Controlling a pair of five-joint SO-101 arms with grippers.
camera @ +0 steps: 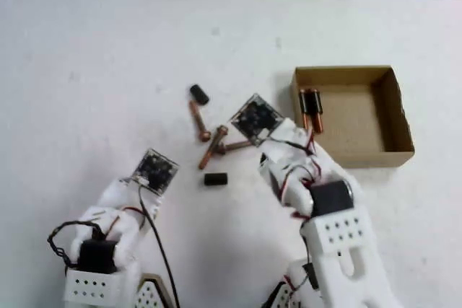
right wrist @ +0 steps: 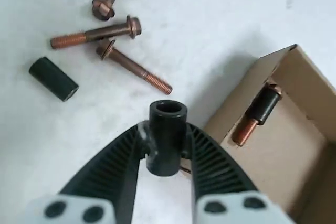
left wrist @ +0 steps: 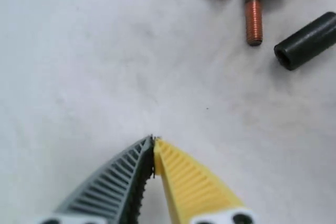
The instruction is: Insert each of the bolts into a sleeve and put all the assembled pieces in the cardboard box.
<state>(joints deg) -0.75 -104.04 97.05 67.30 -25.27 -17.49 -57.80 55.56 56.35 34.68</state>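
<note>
- Your left gripper sat low over the counter on the left, its jaws closed together on nothing.
- To its right, two loose sleeves and three bare bolts lay scattered mid-counter, the bolts close together.
- Your right gripper hung beside the bolts and near the box's wall, jaws clamped on a held sleeve, upright with its bore open.
- The box stood farthest right, with two assembled bolts lying inside.
- The step in hand looked like mating a bolt to the held sleeve. For that you needed to open the left jaws, take a bolt near its head, and line its thread up with the bore.
</note>
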